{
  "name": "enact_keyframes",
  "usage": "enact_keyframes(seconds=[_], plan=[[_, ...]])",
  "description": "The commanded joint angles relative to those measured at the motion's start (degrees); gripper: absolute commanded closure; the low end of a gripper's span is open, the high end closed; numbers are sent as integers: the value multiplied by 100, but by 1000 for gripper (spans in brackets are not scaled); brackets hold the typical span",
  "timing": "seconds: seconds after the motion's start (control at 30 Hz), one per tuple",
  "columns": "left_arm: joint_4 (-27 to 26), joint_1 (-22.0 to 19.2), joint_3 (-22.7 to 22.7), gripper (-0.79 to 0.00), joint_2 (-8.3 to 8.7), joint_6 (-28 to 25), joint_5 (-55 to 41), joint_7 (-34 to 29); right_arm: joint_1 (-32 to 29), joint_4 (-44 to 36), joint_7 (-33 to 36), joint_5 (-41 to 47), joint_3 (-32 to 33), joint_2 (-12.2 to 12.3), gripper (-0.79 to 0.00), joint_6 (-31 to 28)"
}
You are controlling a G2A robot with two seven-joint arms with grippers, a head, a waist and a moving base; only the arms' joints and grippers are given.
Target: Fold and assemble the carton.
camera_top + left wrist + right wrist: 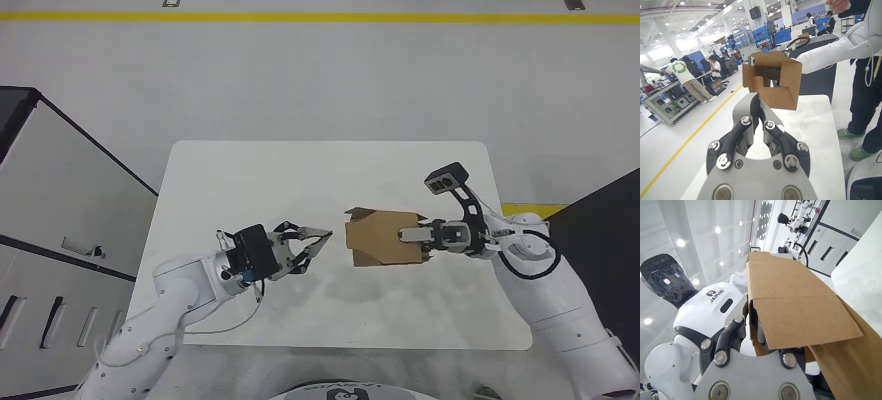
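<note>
**Right pincer (753, 323) clamping the carton (791, 298), left pincer (757, 106) closed beside it**

The right pincer is gripping one cardboard wall of the carton, with a finger on each side of the panel. The carton is lying sideways over the right half of the bench (300, 170), its open end with loose flaps facing the left pincer. I cannot tell whether it is touching the surface. The left pincer is pointing at that opening with its fingers pressed together on nothing, near the carton but apart from it.
</note>
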Motion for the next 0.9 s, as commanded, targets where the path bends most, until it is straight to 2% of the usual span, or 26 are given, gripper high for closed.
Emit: enact_keyframes(seconds=[0.0, 0.17, 0.5, 0.87], plan=[[-6, 3, 0, 0, -1, 11, 6, 5, 1, -1, -6, -4, -1, 1, 0, -6], [-28, -5, 22, 0, -7, 54, -13, -24, -28, -27, -111, 77, -15, -9, 0, 63], [-102, 106, -124, 0, 7, 152, 90, 14, 349, 700, 466, 831, -268, -82, 0, 1671], [-175, 253, -236, 0, 24, 268, 344, 27, 898, 1103, 466, 1288, -928, -131, 0, 3025]])
